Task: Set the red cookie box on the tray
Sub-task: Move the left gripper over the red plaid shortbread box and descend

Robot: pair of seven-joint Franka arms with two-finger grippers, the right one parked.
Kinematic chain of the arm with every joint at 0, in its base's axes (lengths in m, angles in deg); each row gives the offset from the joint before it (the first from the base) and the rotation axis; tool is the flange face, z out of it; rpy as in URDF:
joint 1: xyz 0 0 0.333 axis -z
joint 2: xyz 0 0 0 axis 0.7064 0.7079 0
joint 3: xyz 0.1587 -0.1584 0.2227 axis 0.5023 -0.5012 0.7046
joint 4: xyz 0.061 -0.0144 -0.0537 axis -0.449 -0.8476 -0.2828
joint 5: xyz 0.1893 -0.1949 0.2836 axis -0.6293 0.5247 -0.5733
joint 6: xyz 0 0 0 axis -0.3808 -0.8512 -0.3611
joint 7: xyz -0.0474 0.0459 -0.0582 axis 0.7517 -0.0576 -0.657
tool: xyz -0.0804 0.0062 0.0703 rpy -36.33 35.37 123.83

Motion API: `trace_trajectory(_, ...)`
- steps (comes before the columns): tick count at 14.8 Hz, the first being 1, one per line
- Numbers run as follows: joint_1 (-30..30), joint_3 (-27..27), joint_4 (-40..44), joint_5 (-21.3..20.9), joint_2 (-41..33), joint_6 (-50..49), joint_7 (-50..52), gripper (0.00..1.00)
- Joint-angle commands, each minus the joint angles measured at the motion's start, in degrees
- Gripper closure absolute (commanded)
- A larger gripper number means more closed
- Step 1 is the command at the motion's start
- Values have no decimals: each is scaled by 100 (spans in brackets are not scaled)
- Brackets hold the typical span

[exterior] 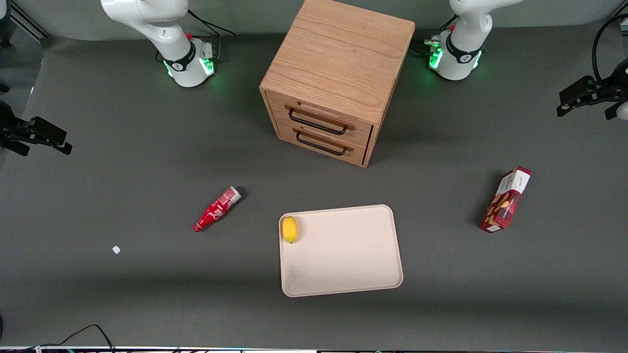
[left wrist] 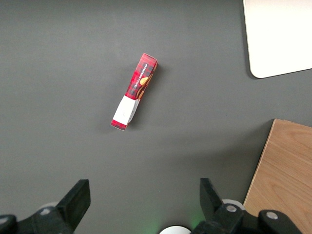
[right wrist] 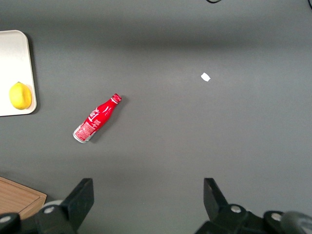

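A dark grey matte counter (exterior: 122, 162) fills the scene, evenly lit from above with soft shadows. On it stands a light oak drawer cabinet (exterior: 338, 78), two drawers with black handles facing the front camera. Green light glows on the counter beside it. Black cables (exterior: 83, 333) trail along the nearest edge.

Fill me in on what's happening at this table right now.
Nothing is being held yet. The left arm's gripper hangs open above the table, looking down on the red cookie box, which lies on the table toward the working arm's end, apart from the tray. The tray holds only a lemon near one corner. A red soda bottle lies toward the parked arm's end, and a wooden drawer cabinet stands farther from the front camera.
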Motion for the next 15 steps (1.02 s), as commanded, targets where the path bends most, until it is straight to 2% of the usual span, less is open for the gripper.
trace_trajectory(1,-56,-59,145,-10,62,-109,45,0)
trace_trajectory(7,-56,-50,128,-62,404,32,-348,0)
trace_trajectory(11,-65,-24,101,-562,878,356,-991,0)
trace_trajectory(15,-73,-6,-345,-651,1265,1128,-1377,0)
